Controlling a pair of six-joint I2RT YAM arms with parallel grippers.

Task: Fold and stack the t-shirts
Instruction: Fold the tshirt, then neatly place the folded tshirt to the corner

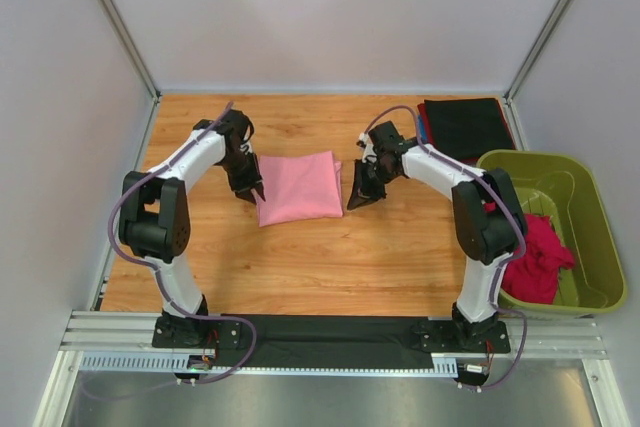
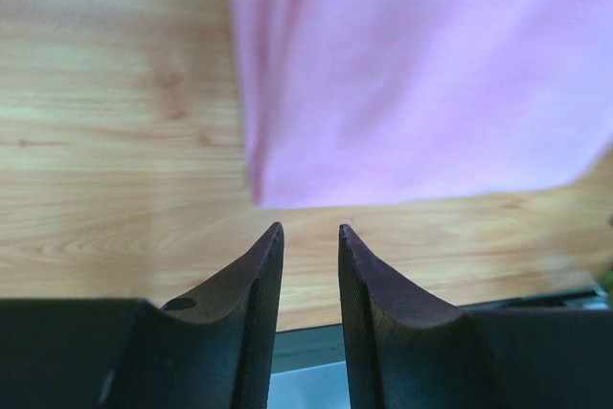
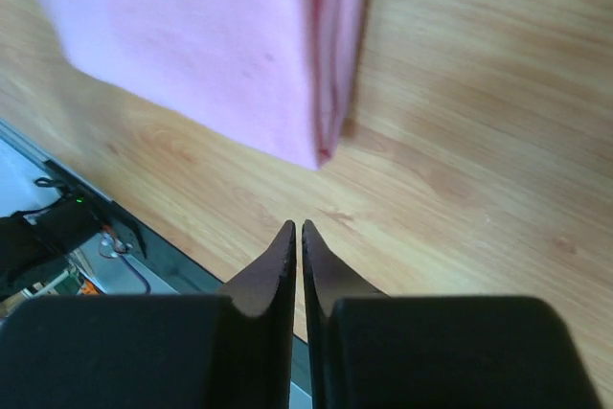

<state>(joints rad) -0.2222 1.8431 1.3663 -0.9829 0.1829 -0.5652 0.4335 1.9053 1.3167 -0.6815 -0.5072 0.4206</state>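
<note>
Noting right gripper [image 3: 299, 229] closed, empty; left gripper [image 2: 309, 230] parted, empty. Judging pink t-shirt [image 1: 298, 187] soft, light, floppy; advising pinching all layers at corners.

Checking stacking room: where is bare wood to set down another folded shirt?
Bare wood spans the near strip between the pink shirt and the table edge, and the far edge behind it. Crowded on the right: black folded stack, green tub, right gripper.

Tally by kind
At least five t-shirts: one pink t-shirt [image 1: 298, 187], one stack of black, red and blue t-shirts [image 1: 465, 127], one magenta-red t-shirt [image 1: 540, 259]; one green tub [image 1: 603, 222]; two arms [image 1: 165, 217]
</note>
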